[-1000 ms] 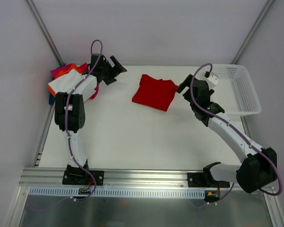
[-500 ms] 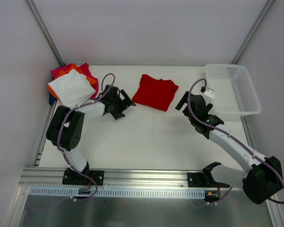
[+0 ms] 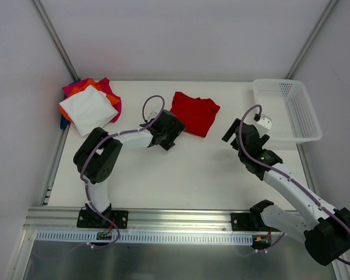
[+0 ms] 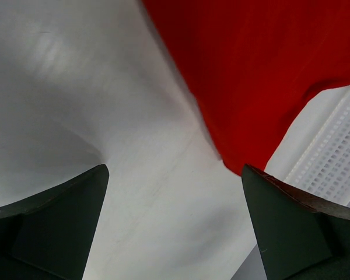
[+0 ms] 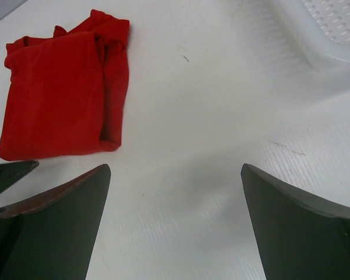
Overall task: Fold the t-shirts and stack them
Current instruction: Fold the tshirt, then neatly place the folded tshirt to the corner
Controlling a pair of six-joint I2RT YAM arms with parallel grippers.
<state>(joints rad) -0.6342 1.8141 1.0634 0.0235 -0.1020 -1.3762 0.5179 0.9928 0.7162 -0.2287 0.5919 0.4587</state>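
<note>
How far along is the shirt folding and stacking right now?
Done: a folded pile sits at the far left corner of the table, with a white shirt on top. The red t-shirt looks folded too, lying apart mid-table. In hand: nothing; the left gripper hovers open at its edge, the right gripper open and apart. Left: moving the red one onto the pile.

The left hand (image 3: 169, 129) sits just beside the folded red t-shirt (image 3: 196, 112).

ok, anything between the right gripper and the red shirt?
Nothing: only bare white table separates the right gripper from the red t-shirt, seen in the right wrist view and from the top camera.
</note>
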